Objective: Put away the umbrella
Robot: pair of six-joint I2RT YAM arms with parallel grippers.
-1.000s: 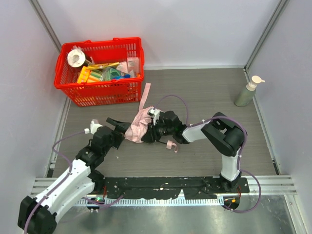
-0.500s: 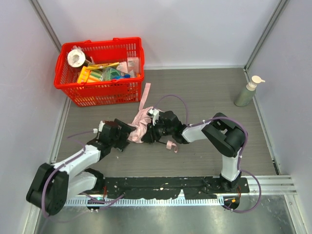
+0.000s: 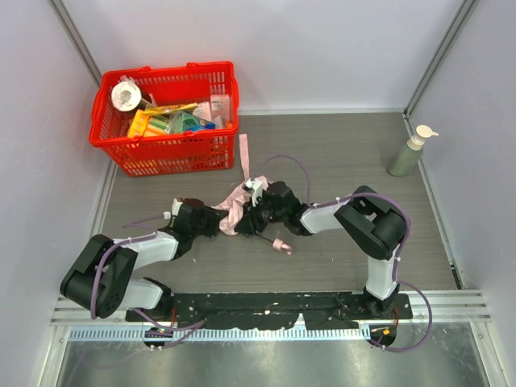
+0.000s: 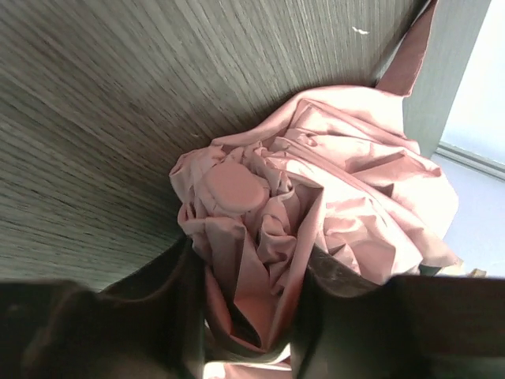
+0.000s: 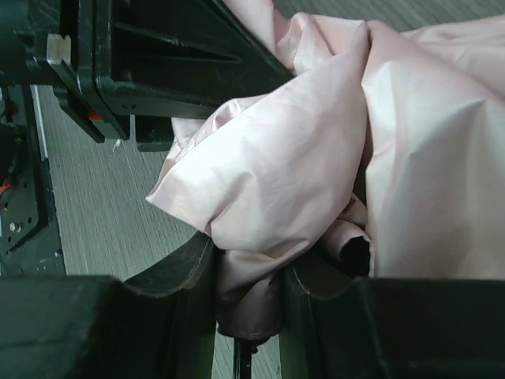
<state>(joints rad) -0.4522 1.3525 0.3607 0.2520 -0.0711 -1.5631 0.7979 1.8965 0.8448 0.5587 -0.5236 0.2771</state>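
Left wrist view shows the left end effector [image 4: 246, 320] closed on a fold of the umbrella [image 4: 331, 197], with pink fabric bunched between its two dark fingers. In the right wrist view the right end effector [image 5: 248, 292] is likewise pinched on cloth from the opposite side. The left grip seems to have fabric only (the thin shaft shows between the right pair of fingers, below the cloth). The step in hand looks like gathering the canopy into a tight bundle. That likely goes best with short, coordinated moves: one side holds while the other tucks, and neither pulls hard enough to slip off the thin cloth.

From above, the umbrella lies crumpled on the counter [image 3: 347, 153] between the two arms. Its small handle [image 3: 280, 244] sits toward the near edge and its strap [image 3: 243, 153] trails toward the red basket [image 3: 165, 117]. The basket, crowded with goods, stands near at far left, and the strap could snag its wall. Open counter lies to the right, with the pump bottle [image 3: 407, 153] well apart by the right wall.
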